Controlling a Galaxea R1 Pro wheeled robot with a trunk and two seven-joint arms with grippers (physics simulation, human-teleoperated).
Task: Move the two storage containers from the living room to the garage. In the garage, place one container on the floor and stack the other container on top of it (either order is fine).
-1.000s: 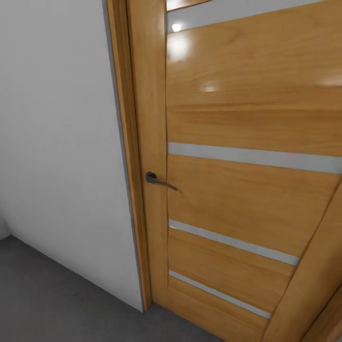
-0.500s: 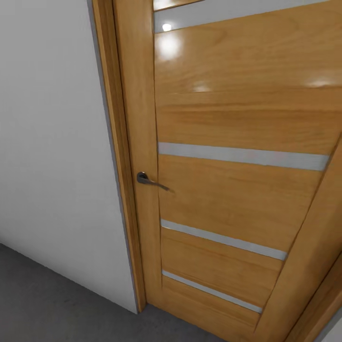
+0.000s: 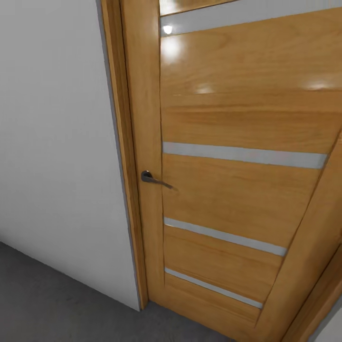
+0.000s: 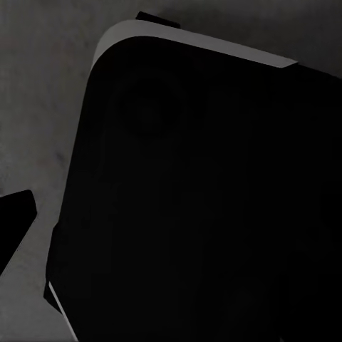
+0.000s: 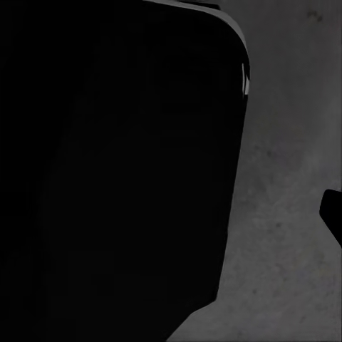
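The two storage containers are out of view. In the head view I face the garage's orange-wood door with pale stripes, and the rough grey concrete floor lies below it. In the left wrist view one dark fingertip of my left gripper pokes in over the floor. In the right wrist view a dark fingertip of my right gripper shows at the picture's edge. Nothing is seen between the fingers, and how wide either gripper stands cannot be read.
A dark lever handle sits on the door beside the wooden frame. A plain white wall runs left of the frame. My black base looms in both wrist views, over concrete.
The whole head picture slid left, then a little back right, so the camera has turned. Door, wall and floor stay as they were.
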